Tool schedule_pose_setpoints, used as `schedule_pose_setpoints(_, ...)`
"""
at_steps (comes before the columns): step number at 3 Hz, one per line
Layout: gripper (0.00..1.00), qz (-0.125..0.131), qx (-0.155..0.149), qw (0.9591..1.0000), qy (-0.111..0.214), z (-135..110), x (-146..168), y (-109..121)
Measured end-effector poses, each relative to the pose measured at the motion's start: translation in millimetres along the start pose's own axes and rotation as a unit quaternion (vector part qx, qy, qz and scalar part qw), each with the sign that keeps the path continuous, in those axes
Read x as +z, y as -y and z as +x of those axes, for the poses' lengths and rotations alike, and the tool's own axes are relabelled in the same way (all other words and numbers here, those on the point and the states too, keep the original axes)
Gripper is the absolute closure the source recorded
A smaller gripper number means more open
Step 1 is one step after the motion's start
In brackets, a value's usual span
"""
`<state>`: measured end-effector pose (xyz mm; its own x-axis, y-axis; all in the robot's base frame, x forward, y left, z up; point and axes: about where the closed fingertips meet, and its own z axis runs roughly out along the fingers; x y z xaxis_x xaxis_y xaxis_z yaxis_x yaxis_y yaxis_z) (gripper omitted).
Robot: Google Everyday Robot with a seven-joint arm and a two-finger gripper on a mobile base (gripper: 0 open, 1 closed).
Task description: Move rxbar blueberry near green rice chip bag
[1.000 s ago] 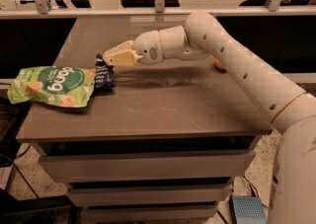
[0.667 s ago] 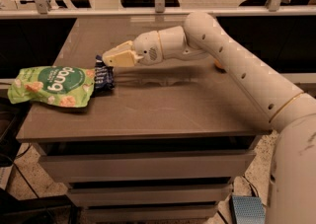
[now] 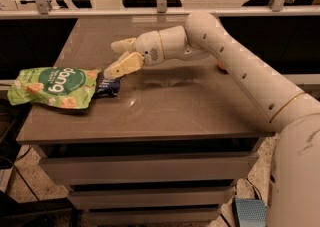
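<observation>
Just to the left of the gripper [image 3: 111, 60], at the left edge of the table [image 3: 180, 111], lies the green chip bag [image 3: 52, 87], flat on its side with its right end turned toward the gripper. Just below the gripper and slightly to its left sits the dark blue bar [image 3: 108, 86], flat on the table. Its left end meets the right end of the bag, though whether it only touches the bag or is tucked a little under it I cannot tell. The gripper hangs over the bar's right end with its two tan fingers spread well apart, one high and one low, and nothing between them. The lower fingertip is very close to the wrapper, and I cannot make out whether it rests on it. To my eye the main work is done: the bar is on the table right against the bag, which is as near as the task asks, and the gripper has no hold on it. What seems left is only to draw the gripper up and away, taking care that the low finger does not catch the wrapper and drag the bar back toward the middle of the table. To the right of the gripper the white arm [image 3: 235, 58] stretches across the table toward the robot's body at the right edge. Behind the arm, well to the right of the gripper and well apart from the bar, a small orange thing [image 3: 220, 65] peeks out, mostly hidden; it plays no part in this job.
</observation>
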<state>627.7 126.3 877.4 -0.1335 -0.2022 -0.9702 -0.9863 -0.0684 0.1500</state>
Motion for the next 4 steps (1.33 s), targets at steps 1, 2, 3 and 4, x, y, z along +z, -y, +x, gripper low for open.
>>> schedule_pose_setpoints(1,0.0,0.029,-0.016,0.9995,0.003,-5.0,-13.4,12.1)
schedule_pose_setpoints(2,0.0,0.097,-0.049,0.994,0.012,-16.8,-50.8,38.7)
schedule_pose_setpoints(3,0.0,0.179,-0.089,0.9792,0.032,-36.8,-95.5,70.2)
schedule_pose_setpoints(4,0.0,0.179,-0.089,0.9793,0.032,-36.8,-95.3,70.2)
